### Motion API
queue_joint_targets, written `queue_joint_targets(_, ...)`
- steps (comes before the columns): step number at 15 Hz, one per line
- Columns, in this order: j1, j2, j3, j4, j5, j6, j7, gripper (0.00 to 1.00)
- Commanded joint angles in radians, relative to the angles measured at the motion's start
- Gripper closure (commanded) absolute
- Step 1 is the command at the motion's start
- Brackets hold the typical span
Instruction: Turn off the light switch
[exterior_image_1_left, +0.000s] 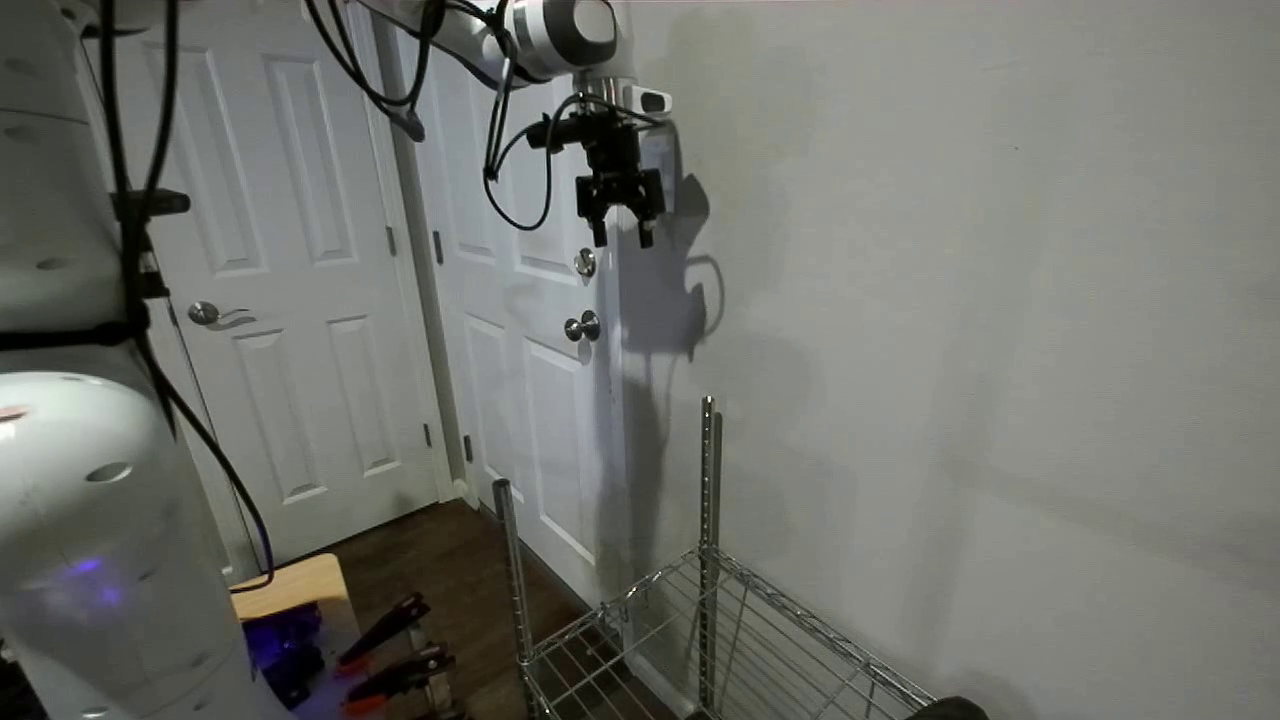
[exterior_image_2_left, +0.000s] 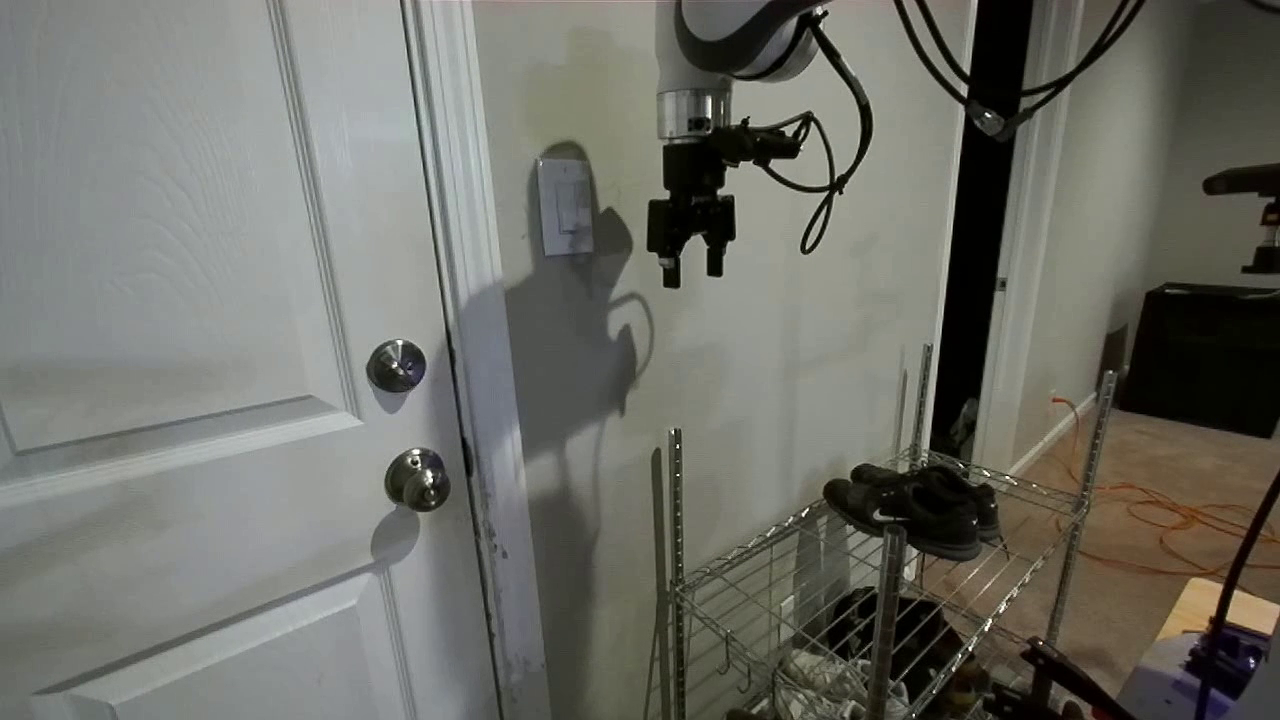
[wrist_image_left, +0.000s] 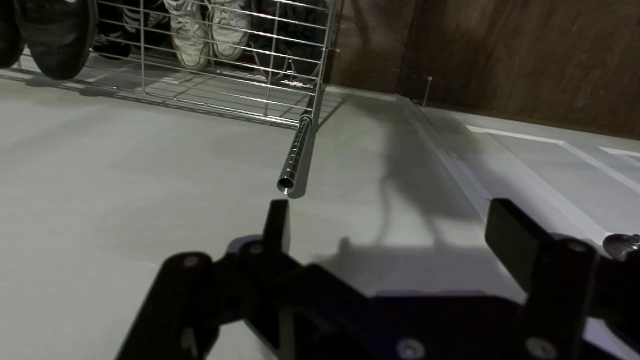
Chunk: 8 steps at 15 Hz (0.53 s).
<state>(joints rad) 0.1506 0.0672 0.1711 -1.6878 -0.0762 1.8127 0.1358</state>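
The light switch (exterior_image_2_left: 566, 207) is a small white rectangular plate on the pale wall, beside the door frame. In an exterior view it shows to the left of my gripper, partly in shadow. In an exterior view the light switch (exterior_image_1_left: 660, 160) is partly hidden behind my gripper. My gripper (exterior_image_2_left: 693, 270) points down, with its fingertips a little lower than the plate's bottom edge, and is apart from the plate. My gripper (exterior_image_1_left: 623, 238) is open and empty in both exterior views. In the wrist view the gripper (wrist_image_left: 388, 212) has its fingers wide apart with nothing between them. The light switch is out of the wrist view.
A white door (exterior_image_2_left: 200, 560) with a round metal knob (exterior_image_2_left: 417, 480) and a lock (exterior_image_2_left: 396, 366) stands beside the switch. A metal wire rack (exterior_image_2_left: 740, 565) with upright posts stands below against the wall. Black shoes (exterior_image_2_left: 920, 510) lie on it. Cables hang from the arm.
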Motion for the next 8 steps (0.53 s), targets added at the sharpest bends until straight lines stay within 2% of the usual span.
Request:
queue_joint_targets(1, 0.007, 0.001, -0.007, 0.004, 0.0, -0.004, 0.0, 0.0)
queue_joint_targets(4, 0.008, 0.004, -0.007, 0.006, -0.005, -0.002, 0.015, 0.0)
queue_joint_targets(8, 0.03, 0.014, 0.009, 0.023, 0.014, 0.055, 0.022, 0.0)
